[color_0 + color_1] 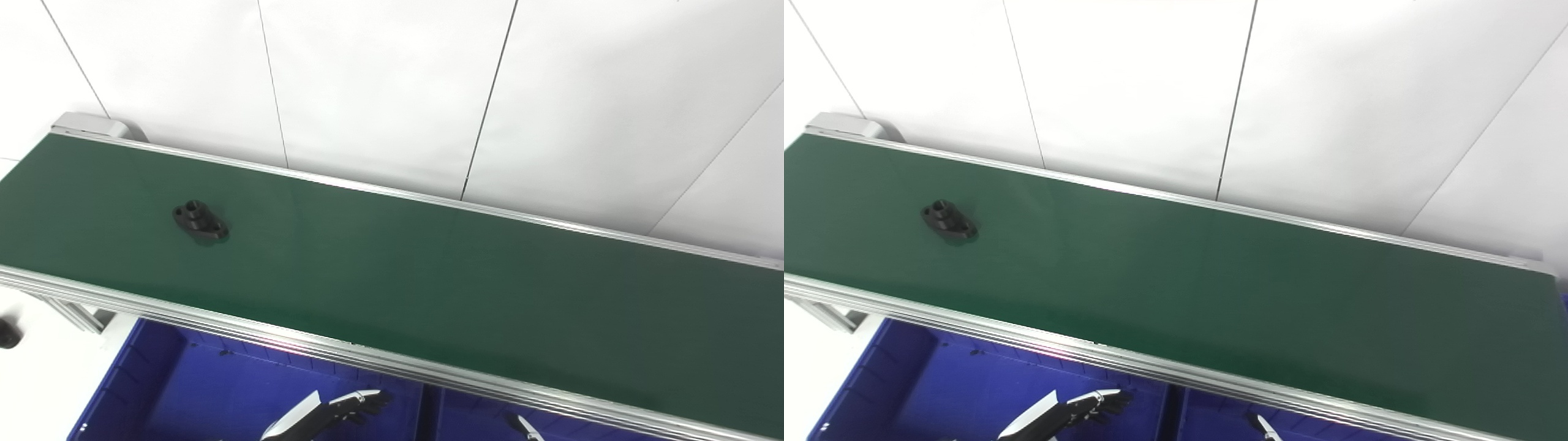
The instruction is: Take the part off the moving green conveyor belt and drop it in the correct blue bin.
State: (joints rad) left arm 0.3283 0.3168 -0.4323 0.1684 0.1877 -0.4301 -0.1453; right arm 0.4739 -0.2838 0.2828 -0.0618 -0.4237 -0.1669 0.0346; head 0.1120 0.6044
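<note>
A black part (200, 223) with holes in it lies on the green conveyor belt (429, 275), toward the belt's left end. My left hand (334, 412) hovers low over the left blue bin (184, 392), near the belt's front rail, fingers spread and holding nothing. It is well right of and below the part. Only a fingertip of my right hand (523, 427) shows at the bottom edge over the right blue bin (478, 416); its state cannot be judged.
The belt runs between aluminium rails (367, 358) from upper left to lower right. A divider (430, 411) separates the two blue bins below the front rail. White wall panels (380, 86) stand behind the belt. A small dark object (8, 334) sits at the far left.
</note>
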